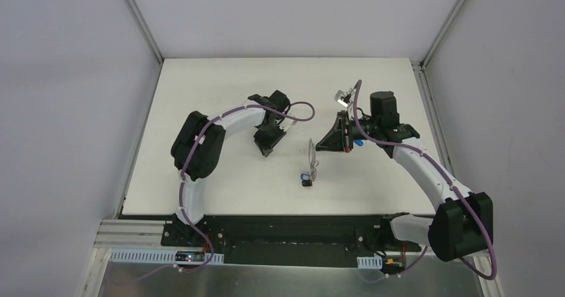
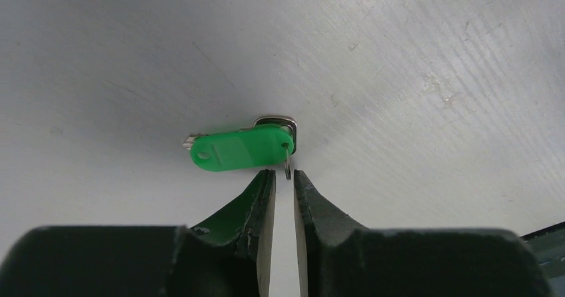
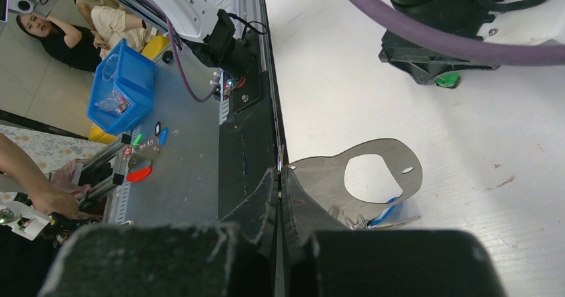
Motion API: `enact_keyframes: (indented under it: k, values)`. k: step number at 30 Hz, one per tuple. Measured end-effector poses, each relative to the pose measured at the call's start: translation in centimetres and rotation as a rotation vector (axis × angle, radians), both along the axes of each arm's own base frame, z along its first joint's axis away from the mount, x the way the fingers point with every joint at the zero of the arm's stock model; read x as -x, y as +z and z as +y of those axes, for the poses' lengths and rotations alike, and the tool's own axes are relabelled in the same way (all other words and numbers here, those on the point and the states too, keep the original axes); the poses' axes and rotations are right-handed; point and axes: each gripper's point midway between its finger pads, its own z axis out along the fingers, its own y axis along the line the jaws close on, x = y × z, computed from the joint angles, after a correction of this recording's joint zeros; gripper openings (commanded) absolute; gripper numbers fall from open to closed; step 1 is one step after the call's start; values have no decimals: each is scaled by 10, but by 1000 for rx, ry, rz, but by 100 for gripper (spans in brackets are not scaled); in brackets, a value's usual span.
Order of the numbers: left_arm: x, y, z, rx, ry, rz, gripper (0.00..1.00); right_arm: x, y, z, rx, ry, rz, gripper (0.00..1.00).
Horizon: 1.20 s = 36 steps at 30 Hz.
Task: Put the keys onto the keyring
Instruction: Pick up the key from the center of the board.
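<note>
Green key [image 2: 240, 149]: flat on tabletop [image 2: 400, 57], long axis crosswise to left pincer [image 2: 284, 172], ring end at its narrowly parted tips, ungripped. Right pincer [image 3: 280, 170]: clamped on keyring [image 3: 320, 184].

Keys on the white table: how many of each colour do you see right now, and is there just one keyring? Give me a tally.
Green key: 1
Blue key: 2
Keyring: 1
Total: 4
</note>
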Motion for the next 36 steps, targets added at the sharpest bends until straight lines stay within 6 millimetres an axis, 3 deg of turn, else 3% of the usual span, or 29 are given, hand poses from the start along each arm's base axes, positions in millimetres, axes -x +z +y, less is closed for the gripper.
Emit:
enact_keyframes:
  k: [12,24,36]
  values:
    - [-9,16,-4,51,14,-28,19,0,0,0,0,0,0,0]
    - [-7,17,-8,71,17,-12,24,1,-4,-1,3,-1,8,0]
    - [-6,10,-7,63,21,3,19,1,-4,-1,3,-1,8,0]
